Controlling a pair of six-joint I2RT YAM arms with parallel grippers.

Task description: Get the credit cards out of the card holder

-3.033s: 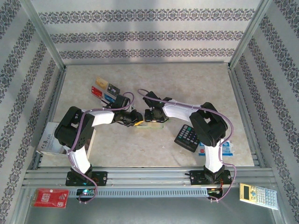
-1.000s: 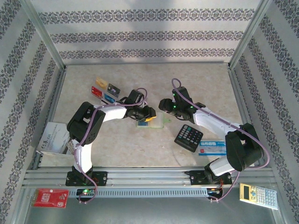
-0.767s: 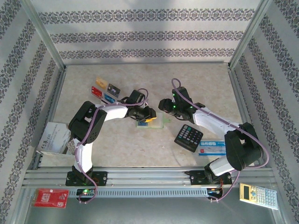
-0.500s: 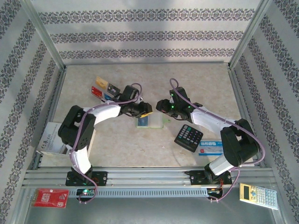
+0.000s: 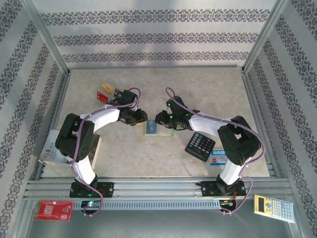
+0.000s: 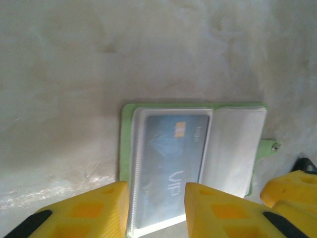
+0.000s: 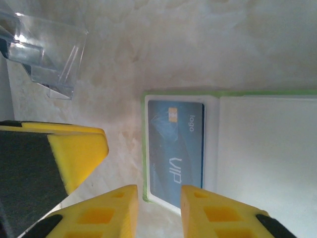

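Note:
The lime-green card holder [image 5: 166, 131] lies open on the table, cream faces up. A blue-and-white credit card [image 6: 171, 158] marked VIP sits in its clear left sleeve [image 7: 176, 148]. My left gripper [image 5: 142, 119] hovers at the holder's left end, open, its yellow fingers [image 6: 99, 208] straddling the card's near edge without touching it. My right gripper [image 5: 160, 119] hangs over the holder's back edge, jaws narrow but apart, nothing between them [image 7: 158, 203]. Tan [image 5: 106, 87], red [image 5: 101, 96] and black [image 5: 118, 92] credit cards lie at the back left.
A black calculator [image 5: 200, 146] and a blue-and-white box [image 5: 219, 157] lie right of the holder. A paper booklet [image 5: 53, 148] sits at the left edge. A red packet [image 5: 53, 210] and a pale calculator [image 5: 274, 206] lie by the front rail.
My left gripper has risen and drawn slightly left over the holder. My right gripper has risen over the holder's back edge, its jaws narrowing.

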